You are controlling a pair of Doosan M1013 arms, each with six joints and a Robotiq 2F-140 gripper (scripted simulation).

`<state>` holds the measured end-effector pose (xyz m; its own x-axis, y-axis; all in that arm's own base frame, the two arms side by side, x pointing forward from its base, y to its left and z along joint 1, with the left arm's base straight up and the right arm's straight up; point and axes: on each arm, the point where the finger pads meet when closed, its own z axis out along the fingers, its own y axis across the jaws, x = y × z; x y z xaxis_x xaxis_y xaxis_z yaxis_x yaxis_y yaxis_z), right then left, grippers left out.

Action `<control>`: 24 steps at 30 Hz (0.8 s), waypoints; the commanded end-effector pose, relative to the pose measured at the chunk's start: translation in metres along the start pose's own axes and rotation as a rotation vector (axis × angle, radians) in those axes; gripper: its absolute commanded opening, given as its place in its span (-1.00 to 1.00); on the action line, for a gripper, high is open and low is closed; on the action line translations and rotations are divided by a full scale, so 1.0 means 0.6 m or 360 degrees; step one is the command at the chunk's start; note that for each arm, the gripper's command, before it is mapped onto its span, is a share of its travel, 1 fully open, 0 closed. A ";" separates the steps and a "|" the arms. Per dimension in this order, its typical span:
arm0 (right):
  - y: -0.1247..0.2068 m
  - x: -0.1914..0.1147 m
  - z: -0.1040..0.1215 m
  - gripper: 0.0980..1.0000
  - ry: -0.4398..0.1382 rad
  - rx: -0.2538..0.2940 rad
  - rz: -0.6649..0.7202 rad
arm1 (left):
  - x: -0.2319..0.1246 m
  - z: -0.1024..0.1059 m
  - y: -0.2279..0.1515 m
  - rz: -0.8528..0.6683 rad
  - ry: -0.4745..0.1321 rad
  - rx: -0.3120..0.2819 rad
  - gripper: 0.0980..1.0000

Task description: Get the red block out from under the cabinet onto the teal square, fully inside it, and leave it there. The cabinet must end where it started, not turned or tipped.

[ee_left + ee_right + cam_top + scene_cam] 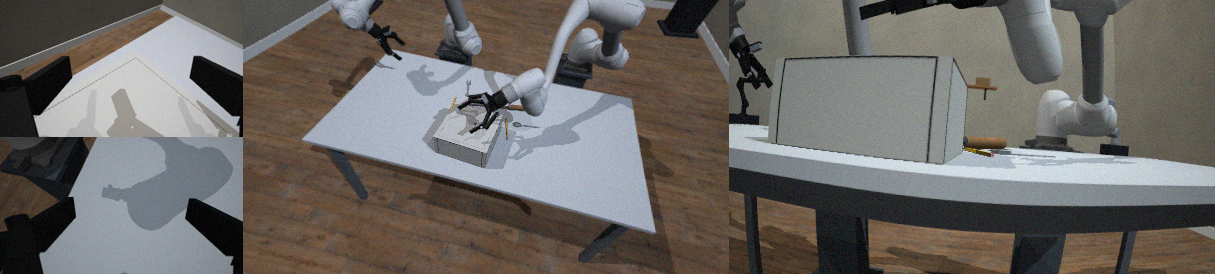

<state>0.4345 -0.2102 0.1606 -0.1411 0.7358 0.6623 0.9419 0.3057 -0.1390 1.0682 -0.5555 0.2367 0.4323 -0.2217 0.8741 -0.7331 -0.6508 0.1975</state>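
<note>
Over the closed-looking top of the pale cabinet (459,151) (856,105) (159,113):
- Left claw (467,119) (863,12) (131,67) hangs above it, fingers spread wide, nothing between them. Its shadow falls on the cabinet top.
- Right claw (402,51) (762,75) (130,208) is also spread and empty, well apart from the cabinet, near a corner of the worktop (593,170) (1104,180) (183,37) (91,244).
- Cabinet sits upright on the worktop, near one long edge. Neither claw looks to be touching it. Can't tell from these views whether it's off its start pose.
- Red block: no sight of it in any view, so can't confirm its exact spot under the cabinet. Teal square isn't visible either.
- One yellow pencil (507,129) (979,152) lies just beside the cabinet; another yellow pencil (453,103) is on the opposite side.
- Spoon (517,124) lies near the first pencil, bowl toward the cabinet.
- Brown cylindrical handle (515,107) (986,142) lies near them, partly hidden from above.
- Grey fork-like utensil (468,87) is beyond the cabinet, on the arm-base side.
</note>
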 end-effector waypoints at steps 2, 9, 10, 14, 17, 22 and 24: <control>0.000 0.001 -0.001 1.00 -0.0001 -0.0002 -0.0001 | 0.004 -0.002 0.001 0.0002 0.0003 0.0000 1.00; 0.000 0.001 -0.001 1.00 -0.0001 -0.0002 -0.0001 | 0.004 -0.002 0.001 0.0002 0.0003 0.0000 1.00; 0.000 0.001 -0.001 1.00 -0.0001 -0.0002 -0.0001 | 0.004 -0.002 0.001 0.0002 0.0003 0.0000 1.00; 0.000 0.001 -0.001 1.00 -0.0001 -0.0002 -0.0001 | 0.004 -0.002 0.001 0.0002 0.0003 0.0000 1.00; 0.000 0.001 -0.001 1.00 -0.0001 -0.0002 -0.0001 | 0.004 -0.002 0.001 0.0002 0.0003 0.0000 1.00; -0.001 0.000 -0.002 1.00 -0.0002 -0.0003 0.0005 | -0.020 -0.018 0.057 0.0095 -0.0090 -0.0075 -1.00; -0.002 0.000 -0.002 1.00 -0.0003 -0.0004 0.0016 | -0.052 -0.044 0.112 0.0209 -0.0206 -0.0152 -1.00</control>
<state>0.4345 -0.2103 0.1606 -0.1403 0.7361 0.6622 0.9420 0.3051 -0.1395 1.0425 -0.5626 0.2315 0.4157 -0.2899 0.8621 -0.7731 -0.6118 0.1671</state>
